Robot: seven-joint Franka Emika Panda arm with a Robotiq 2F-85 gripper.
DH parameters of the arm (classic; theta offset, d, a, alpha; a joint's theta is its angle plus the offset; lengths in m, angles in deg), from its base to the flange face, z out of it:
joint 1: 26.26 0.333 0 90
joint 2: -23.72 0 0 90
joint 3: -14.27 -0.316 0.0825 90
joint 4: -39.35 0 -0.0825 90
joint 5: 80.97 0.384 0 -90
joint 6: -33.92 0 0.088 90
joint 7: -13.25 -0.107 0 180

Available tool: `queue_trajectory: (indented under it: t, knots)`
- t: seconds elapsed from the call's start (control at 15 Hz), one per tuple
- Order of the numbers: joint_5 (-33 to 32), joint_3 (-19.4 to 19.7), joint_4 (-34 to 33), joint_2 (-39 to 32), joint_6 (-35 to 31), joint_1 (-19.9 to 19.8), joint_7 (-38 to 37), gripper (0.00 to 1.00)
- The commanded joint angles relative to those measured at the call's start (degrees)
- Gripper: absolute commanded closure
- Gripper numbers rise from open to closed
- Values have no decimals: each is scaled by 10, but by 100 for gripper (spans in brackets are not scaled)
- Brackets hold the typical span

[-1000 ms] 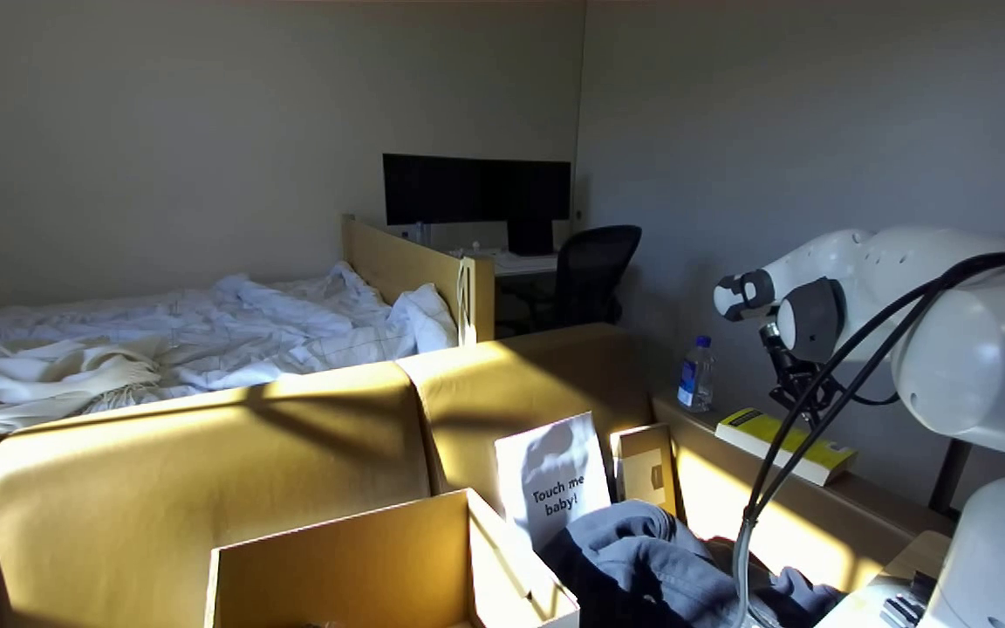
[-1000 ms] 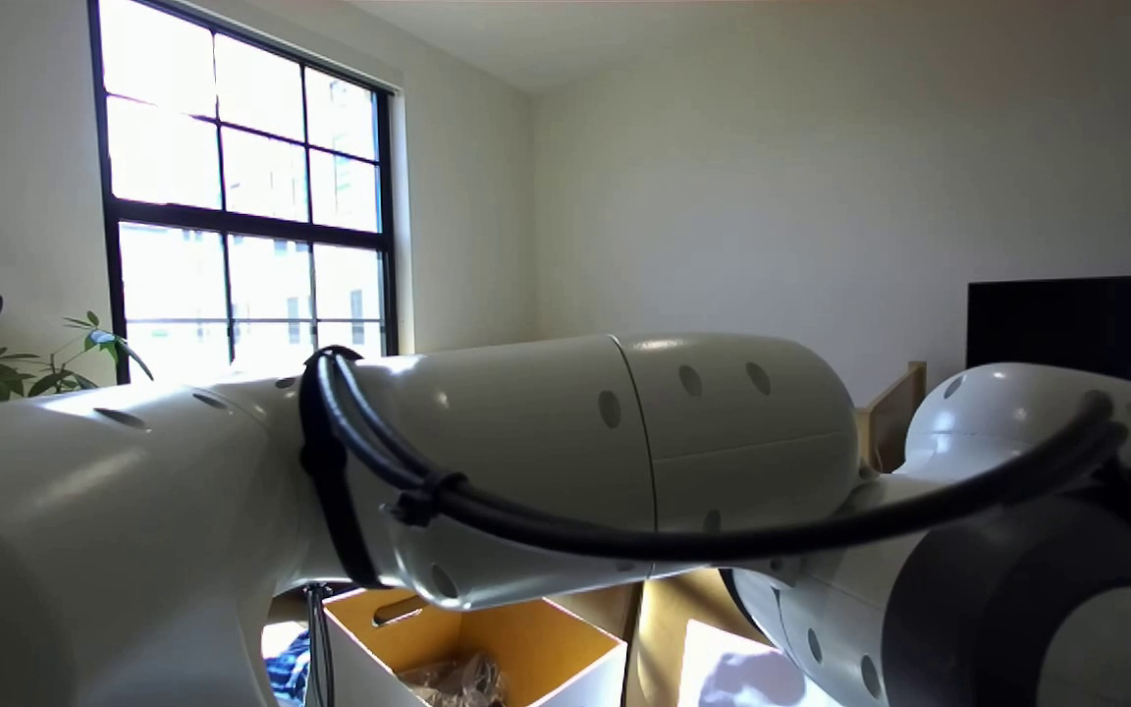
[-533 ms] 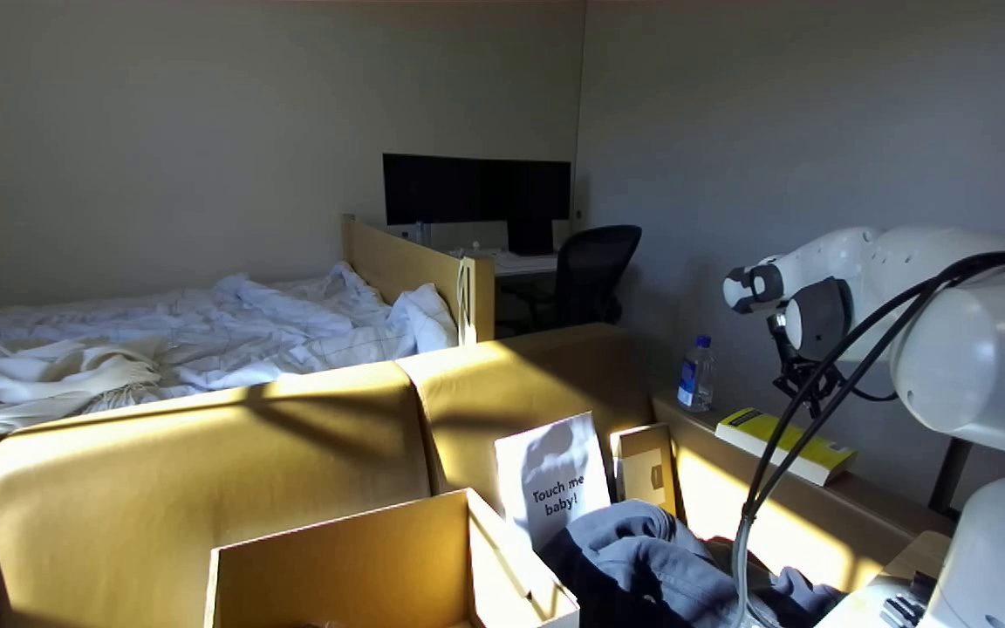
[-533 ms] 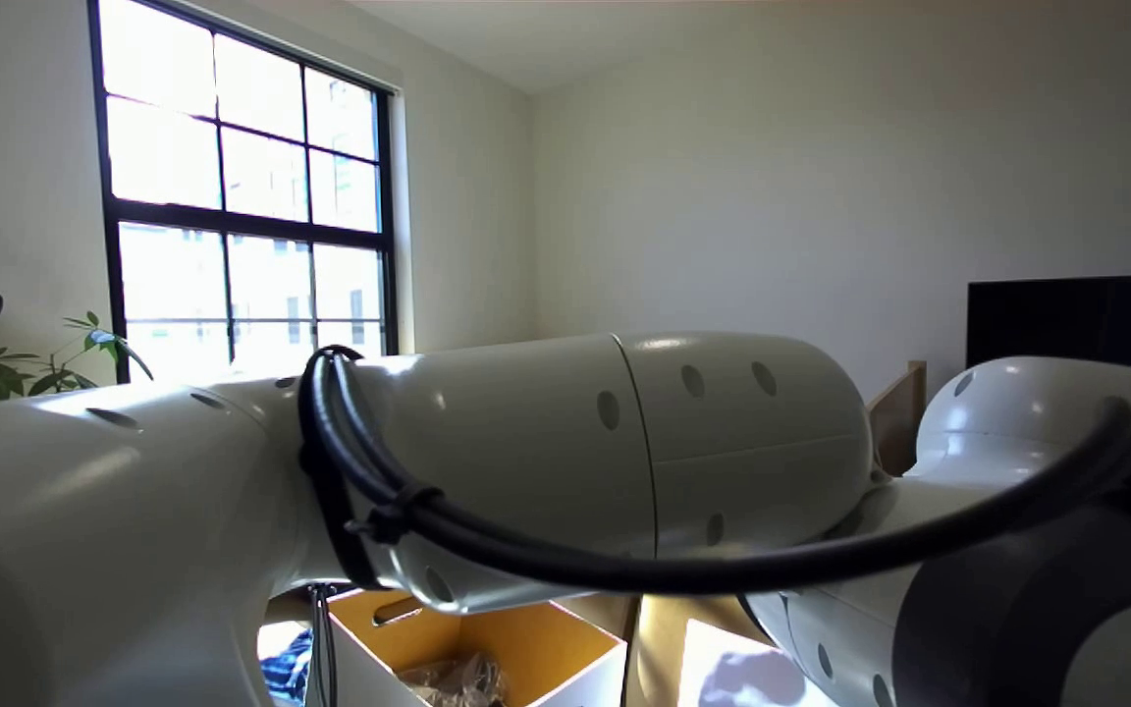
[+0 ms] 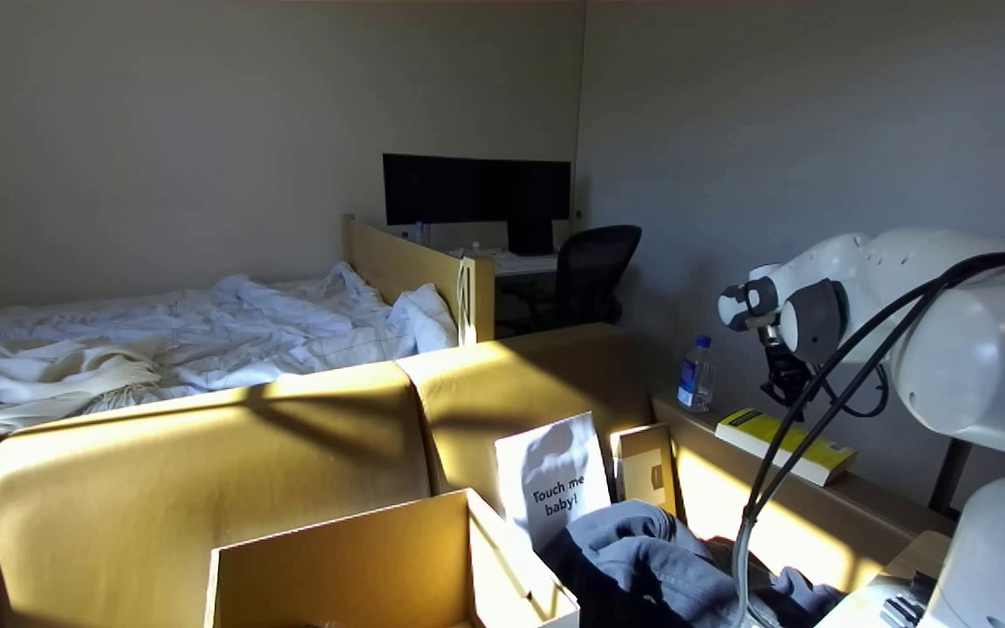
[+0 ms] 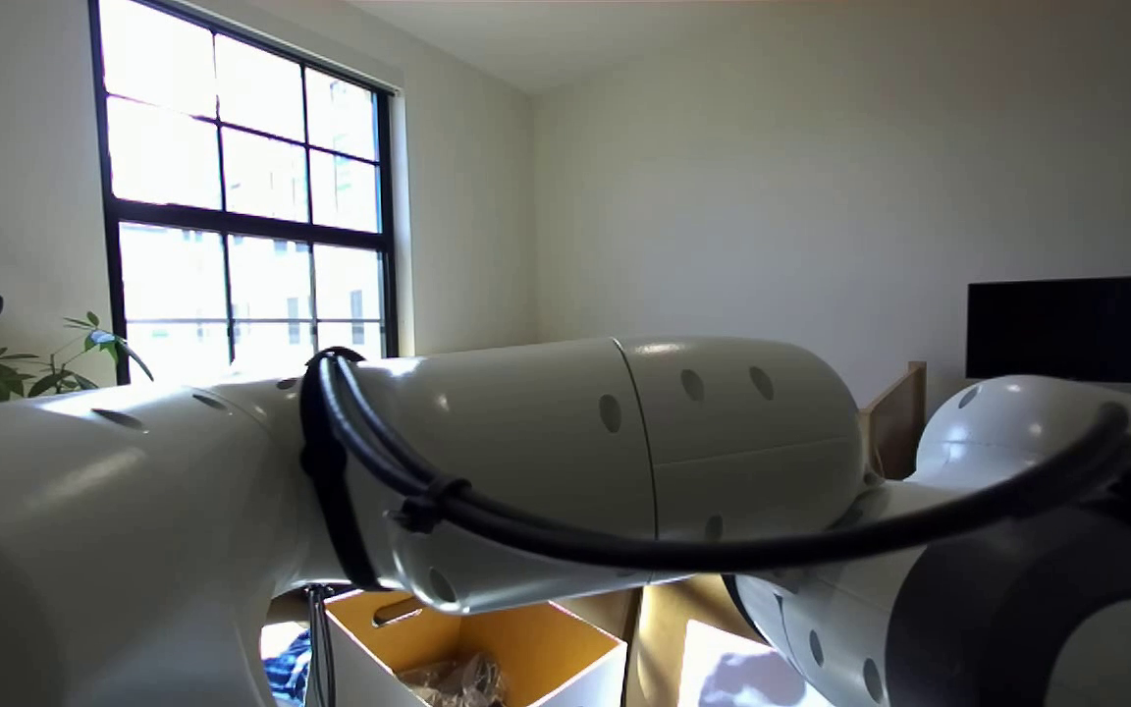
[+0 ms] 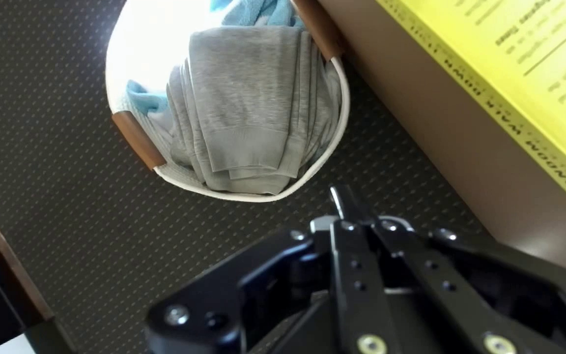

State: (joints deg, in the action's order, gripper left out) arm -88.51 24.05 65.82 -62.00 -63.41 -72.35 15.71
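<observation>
Closed on nothing, the gripper (image 7: 349, 209) hangs near a yellow book (image 7: 523, 73) lying on the sofa arm (image 7: 465, 132), so a low sideways sweep could knock the book toward the basket (image 7: 345, 103) on the floor (image 7: 91, 196).

arm (image 5: 960, 353): outstretched, bent near its end | tool (image 7: 347, 203): pointing down, jaws together

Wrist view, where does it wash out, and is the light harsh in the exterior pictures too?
In the wrist view, glare whites out the upper left of the basket, and the yellow book has soft, unreadable small print; in an exterior view, sunlight and hard shadows streak the tan sofa; in an exterior view, the window is blown nearly white.
</observation>
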Motion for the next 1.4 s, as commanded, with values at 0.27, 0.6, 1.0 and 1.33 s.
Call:
queue_trajectory:
  t: [0.27, 0.6, 1.0, 1.33]
  knots:
    - [-10, 8, 35, 0, 3, 16, 14, 100]
    - [-20, 13, 66, -3, 8, 34, 22, 100]
    - [-16, 16, 48, -3, 72, 42, 38, 100]
    - [-34, 55, 56, -2, 116, 24, -23, 100]
